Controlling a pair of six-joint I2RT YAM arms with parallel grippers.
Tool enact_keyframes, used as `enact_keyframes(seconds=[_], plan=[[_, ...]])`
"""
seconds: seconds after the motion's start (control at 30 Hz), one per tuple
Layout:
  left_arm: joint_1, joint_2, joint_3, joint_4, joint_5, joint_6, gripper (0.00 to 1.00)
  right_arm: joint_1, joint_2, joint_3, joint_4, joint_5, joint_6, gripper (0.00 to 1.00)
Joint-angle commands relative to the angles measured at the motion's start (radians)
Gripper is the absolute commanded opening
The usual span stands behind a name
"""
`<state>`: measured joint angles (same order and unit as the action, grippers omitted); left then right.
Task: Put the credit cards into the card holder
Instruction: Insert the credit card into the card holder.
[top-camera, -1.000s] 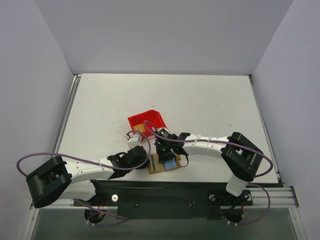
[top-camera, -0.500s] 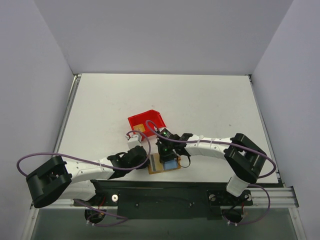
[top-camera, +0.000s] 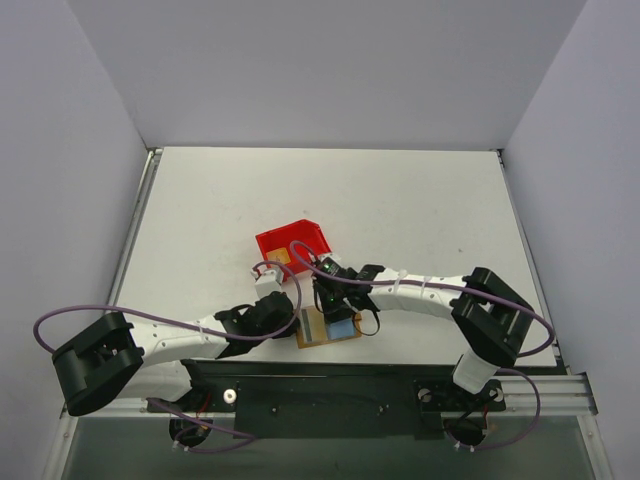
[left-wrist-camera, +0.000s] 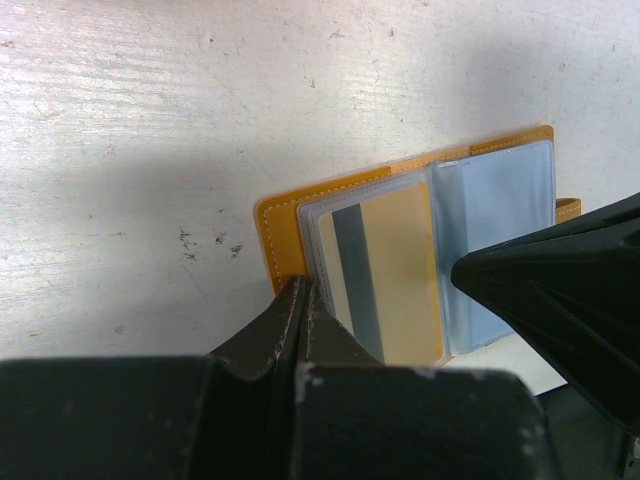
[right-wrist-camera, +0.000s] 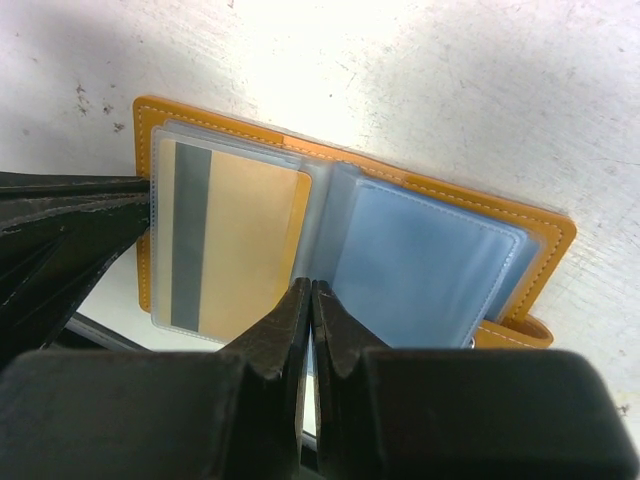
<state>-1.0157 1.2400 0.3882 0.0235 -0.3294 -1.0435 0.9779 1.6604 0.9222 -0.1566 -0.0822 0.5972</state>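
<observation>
Seemingly to hold the card holder (left-wrist-camera: 490, 230) open, the left gripper (left-wrist-camera: 302, 300) pinches its edge; the right gripper (right-wrist-camera: 311, 300), pressed together, sits at its fold.

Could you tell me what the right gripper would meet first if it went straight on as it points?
The card holder: the right gripper, jaws together, points at the middle fold of its clear sleeves, between the credit card and the blue panel. Depth is unclear.

From above, the right arm (top-camera: 420, 291) hides part of the holder (top-camera: 316, 331). The print on the card (left-wrist-camera: 400, 270) is blurred. What lies in the red bin (top-camera: 305, 236) is too small to tell.
</observation>
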Motion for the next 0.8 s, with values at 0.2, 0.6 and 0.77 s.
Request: enact_keyframes(seconds=[0.2, 0.6, 0.77], plan=[[-0.009, 0.038, -0.032, -0.106, 0.03, 0.007, 0.0, 0.025, 0.038, 0.073, -0.129, 0.075, -0.039, 0.0], [-0.009, 0.03, -0.037, -0.106, 0.029, 0.005, 0.0, 0.045, 0.114, 0.09, -0.124, 0.049, -0.033, 0.0], [-0.009, 0.039, -0.032, -0.105, 0.032, 0.01, 0.0, 0.044, 0.116, 0.073, -0.078, -0.004, -0.027, 0.0]])
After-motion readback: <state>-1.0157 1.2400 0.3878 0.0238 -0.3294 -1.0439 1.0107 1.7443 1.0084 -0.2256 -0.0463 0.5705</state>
